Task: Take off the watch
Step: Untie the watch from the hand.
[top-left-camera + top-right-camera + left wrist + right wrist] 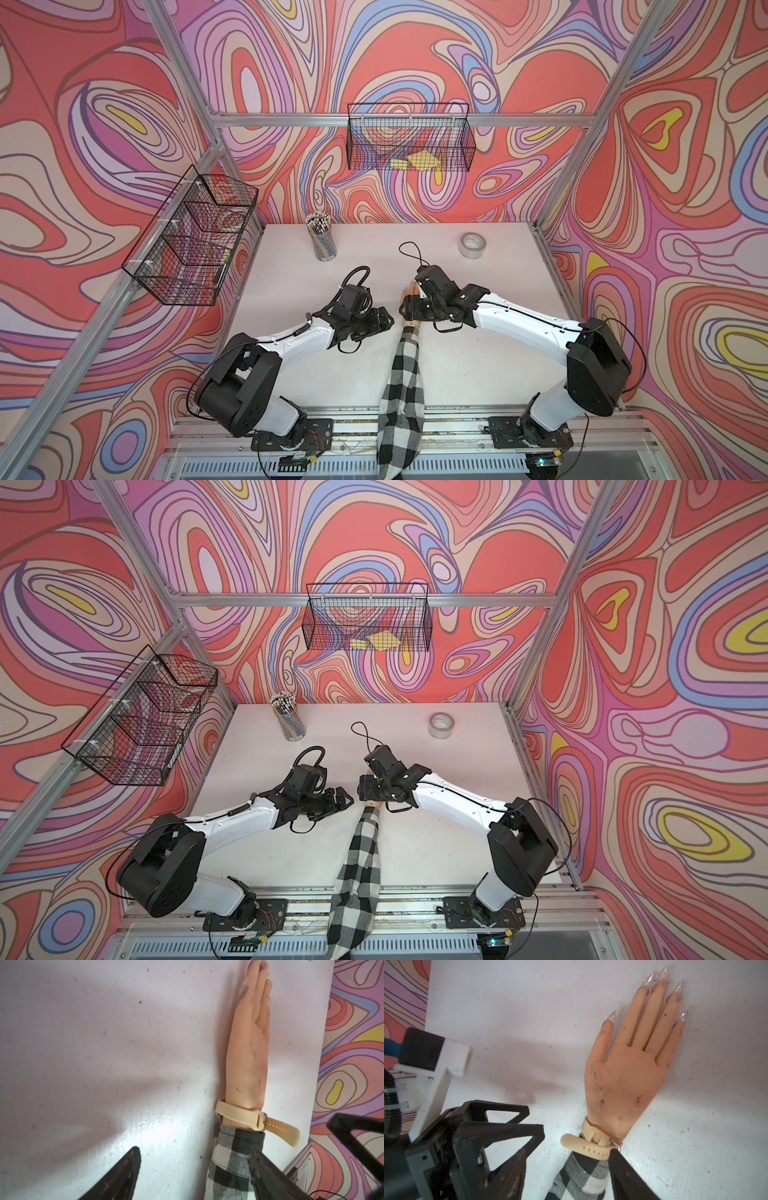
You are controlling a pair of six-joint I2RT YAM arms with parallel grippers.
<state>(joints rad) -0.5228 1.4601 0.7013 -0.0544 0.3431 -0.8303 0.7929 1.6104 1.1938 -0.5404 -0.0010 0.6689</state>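
Unbuckling seems the step in hand — the watch [593, 1138] sits mid-table on the wrist of the mannequin hand [623, 1084], between the grippers, its beige strap tail loose from the keeper but apparently still buckled. Left gripper [194, 1148] and right gripper [566, 1153] both gape empty — next, pinch that tail and draw it off the pin.

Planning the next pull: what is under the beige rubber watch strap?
The watch strap encircles the peach mannequin hand's wrist, beside the black-and-white checked sleeve. Its tail pokes free past the metal buckle. The dial is hidden.
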